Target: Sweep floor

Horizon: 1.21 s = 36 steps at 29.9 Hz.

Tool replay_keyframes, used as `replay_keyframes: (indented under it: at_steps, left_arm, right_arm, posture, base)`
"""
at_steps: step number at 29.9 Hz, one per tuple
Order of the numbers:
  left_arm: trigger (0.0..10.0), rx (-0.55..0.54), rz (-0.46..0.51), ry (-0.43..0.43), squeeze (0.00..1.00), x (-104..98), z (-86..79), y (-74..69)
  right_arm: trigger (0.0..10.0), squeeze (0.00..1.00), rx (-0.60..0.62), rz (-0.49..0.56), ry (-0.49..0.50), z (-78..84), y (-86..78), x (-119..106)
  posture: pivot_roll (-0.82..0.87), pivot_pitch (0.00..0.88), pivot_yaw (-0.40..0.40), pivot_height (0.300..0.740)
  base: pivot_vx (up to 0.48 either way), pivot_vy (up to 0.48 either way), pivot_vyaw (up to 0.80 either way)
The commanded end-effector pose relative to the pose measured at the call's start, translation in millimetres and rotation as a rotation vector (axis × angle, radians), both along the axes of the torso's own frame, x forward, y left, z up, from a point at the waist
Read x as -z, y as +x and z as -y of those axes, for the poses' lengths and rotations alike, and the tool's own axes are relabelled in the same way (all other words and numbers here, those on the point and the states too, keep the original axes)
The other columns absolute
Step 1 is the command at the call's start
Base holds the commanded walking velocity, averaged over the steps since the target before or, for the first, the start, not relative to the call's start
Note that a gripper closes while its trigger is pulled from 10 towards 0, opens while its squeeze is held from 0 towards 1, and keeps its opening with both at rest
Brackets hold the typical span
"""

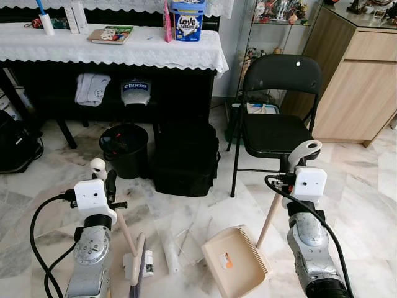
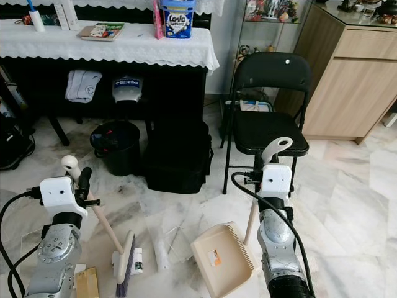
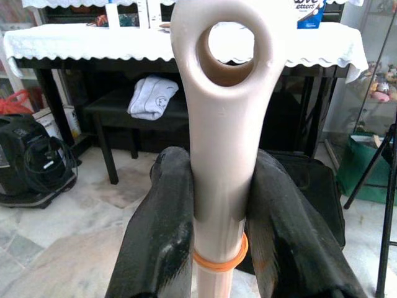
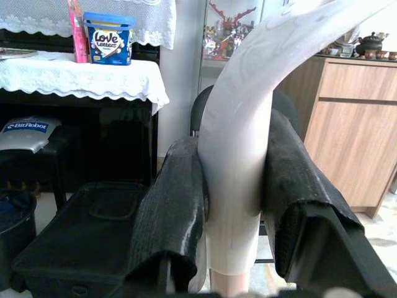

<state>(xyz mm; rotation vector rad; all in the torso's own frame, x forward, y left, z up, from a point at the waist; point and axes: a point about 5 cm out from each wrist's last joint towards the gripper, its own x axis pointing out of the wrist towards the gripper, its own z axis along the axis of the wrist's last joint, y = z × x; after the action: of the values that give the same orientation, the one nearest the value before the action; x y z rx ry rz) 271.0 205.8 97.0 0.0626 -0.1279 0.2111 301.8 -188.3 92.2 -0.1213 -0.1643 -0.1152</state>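
My left gripper (image 1: 107, 179) is shut on the beige handle of a small broom (image 1: 138, 257), just below the handle's hanging loop (image 3: 231, 46). The broom slants down to its brush head on the marble floor in front of me. My right gripper (image 1: 290, 177) is shut on the long handle (image 4: 232, 186) of a beige dustpan (image 1: 234, 261). The pan rests tilted on the floor between the arms. A white roll (image 1: 170, 251), a small white packet (image 1: 147, 264) and a thin straw (image 1: 185, 239) lie on the floor between brush head and pan.
A black folding chair (image 1: 279, 124) stands right behind the dustpan. A black bin (image 1: 126, 149) and a black case (image 1: 186, 158) sit ahead under a white-clothed table (image 1: 124, 49). A wooden cabinet (image 1: 353, 81) is at the right and black equipment (image 1: 15, 146) at the left.
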Motion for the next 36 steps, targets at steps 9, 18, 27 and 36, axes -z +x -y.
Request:
replay_keyframes:
  at_steps: [9, 18, 27, 36]
  left_arm:
    - [10.0, -0.011, 0.049, 0.024, 0.0, -10.6, -2.2, 2.0]
    - [10.0, -0.011, 0.05, 0.023, 0.0, -10.3, -1.9, 1.6]
    - [10.0, -0.014, 0.053, 0.024, 0.0, -10.4, -2.5, 1.2]
    - [10.0, -0.018, 0.06, 0.024, 0.0, -11.5, -2.7, 1.3]
  right_arm:
    - [10.0, 0.0, 0.003, 0.024, -0.002, -0.1, 1.5, -4.9]
    - [10.0, 0.0, 0.025, 0.017, 0.007, 3.7, 0.9, -3.9]
    - [10.0, 0.0, 0.02, 0.017, 0.006, 2.6, 1.7, -4.0]
    - [10.0, 0.0, 0.023, 0.015, 0.006, 3.2, 0.1, -2.3]
  posture:
    - [-0.02, 0.0, -0.035, 0.74]
    - [-0.02, 0.0, -0.033, 0.74]
    - [-0.02, 0.0, -0.034, 0.74]
    - [-0.02, 0.0, -0.034, 0.74]
  base:
    - [0.225, 0.0, 0.0]
    - [0.287, 0.0, 0.0]
    - [0.292, 0.0, -0.44]
    - [0.126, 0.0, 0.0]
